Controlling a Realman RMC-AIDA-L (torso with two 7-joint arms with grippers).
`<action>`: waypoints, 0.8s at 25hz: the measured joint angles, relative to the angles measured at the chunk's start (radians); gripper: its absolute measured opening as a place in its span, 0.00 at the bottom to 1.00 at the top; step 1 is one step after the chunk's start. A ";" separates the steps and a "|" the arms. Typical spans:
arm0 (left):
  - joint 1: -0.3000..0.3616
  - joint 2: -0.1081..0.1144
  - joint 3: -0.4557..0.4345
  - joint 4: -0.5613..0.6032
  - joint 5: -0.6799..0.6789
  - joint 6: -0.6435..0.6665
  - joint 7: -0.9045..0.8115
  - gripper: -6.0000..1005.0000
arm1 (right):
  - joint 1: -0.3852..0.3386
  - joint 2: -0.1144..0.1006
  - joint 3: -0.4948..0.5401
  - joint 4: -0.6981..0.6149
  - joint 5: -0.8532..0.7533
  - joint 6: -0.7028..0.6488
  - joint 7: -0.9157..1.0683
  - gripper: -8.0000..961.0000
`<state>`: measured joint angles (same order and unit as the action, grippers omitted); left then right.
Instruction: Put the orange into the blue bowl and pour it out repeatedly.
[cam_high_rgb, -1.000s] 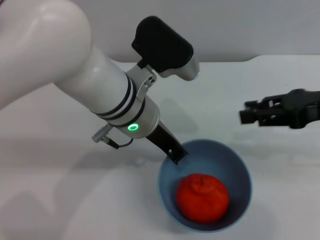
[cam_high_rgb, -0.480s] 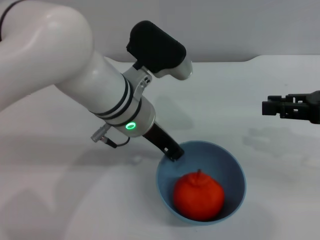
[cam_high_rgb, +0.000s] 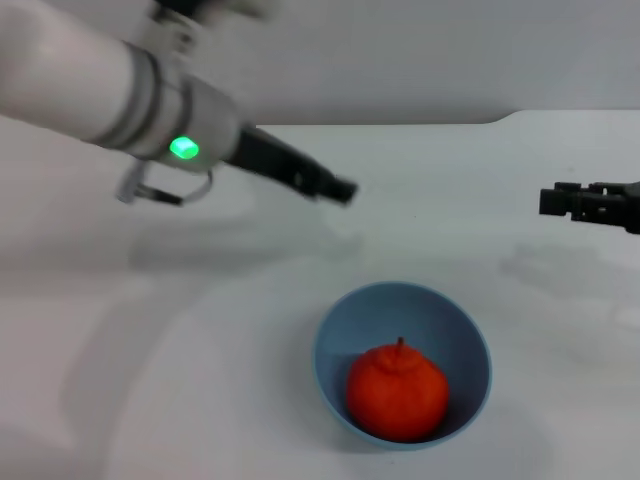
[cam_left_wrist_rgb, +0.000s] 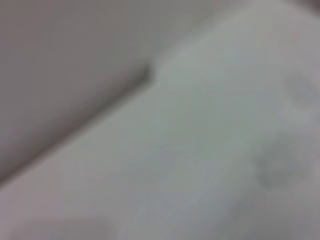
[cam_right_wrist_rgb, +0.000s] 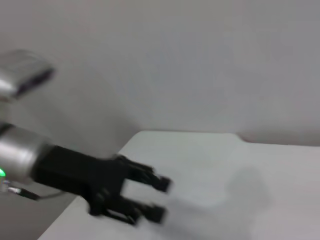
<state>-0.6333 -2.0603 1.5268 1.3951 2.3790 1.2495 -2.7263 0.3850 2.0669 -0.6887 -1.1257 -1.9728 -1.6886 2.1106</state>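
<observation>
- Left gripper, black and slim on the end of the white arm with a green light, hangs in the air above the table, behind the light-blue round bowl and apart from it; it carries nothing, and in the right wrist view its two fingers stand apart with a clear gap between them.
- Bright red-orange, roundish orange with a small stem nub on top sits inside the bowl, against the near part of its glossy inner wall.
- Upright on the white table, the bowl has nothing touching its rim.
- Right gripper, black, is at the edge of the head view, behind the bowl and off to its right, well apart from it; I cannot tell whether its fingers are apart or together.
- Behind the bowl, a grey wall rises from the table's far edge.
</observation>
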 joint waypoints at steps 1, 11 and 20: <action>0.021 0.000 -0.045 0.013 -0.031 -0.008 0.023 0.46 | -0.003 0.000 0.004 0.012 0.002 0.014 0.000 0.44; 0.229 0.005 -0.613 -0.306 -0.804 -0.032 0.427 0.77 | -0.003 -0.004 0.227 0.383 0.214 0.120 -0.248 0.44; 0.370 -0.007 -0.878 -0.657 -1.259 0.057 1.076 0.79 | -0.034 0.003 0.365 0.817 0.657 0.166 -0.786 0.44</action>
<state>-0.2631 -2.0675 0.6493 0.7381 1.1200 1.3060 -1.6507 0.3514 2.0700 -0.3238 -0.3090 -1.3156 -1.5231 1.3242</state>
